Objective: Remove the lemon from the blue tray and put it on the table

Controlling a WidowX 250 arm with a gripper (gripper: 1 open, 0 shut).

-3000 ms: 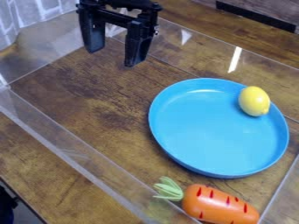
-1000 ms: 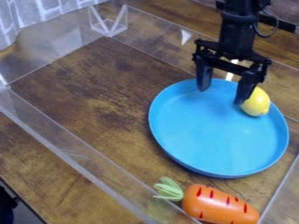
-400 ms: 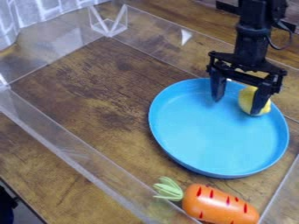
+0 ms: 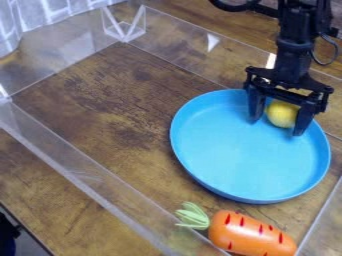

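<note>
Change since earlier frames: the gripper [image 4: 286, 110] has travelled from the far left of the worktop [image 4: 107, 110] to the far right part of the blue tray [image 4: 241, 160], and has come lower over the last moments; the lemon has shifted slightly to the left; all other items have kept their places.

Blue tray: round, shallow, raised rim; right half of the scene, resting flat on the worktop. Contents: one lemon [image 4: 281, 114], small and yellow, lying at the tray's far right, just inside the rim. The rest of the tray floor is bare blue.

Gripper: black, pointing straight down, its fingers [image 4: 257, 104] spread wide, one on each side of the lemon. Whether either finger touches the lemon cannot be told; the lemon sits on the tray, not lifted.

Worktop: dark brown wood grain, glossy, bounded by clear acrylic walls [image 4: 54, 140].

Toy carrot [image 4: 243, 233]: orange with green leaves, lying on its side at the near right, outside the tray and just beyond its near rim.
</note>
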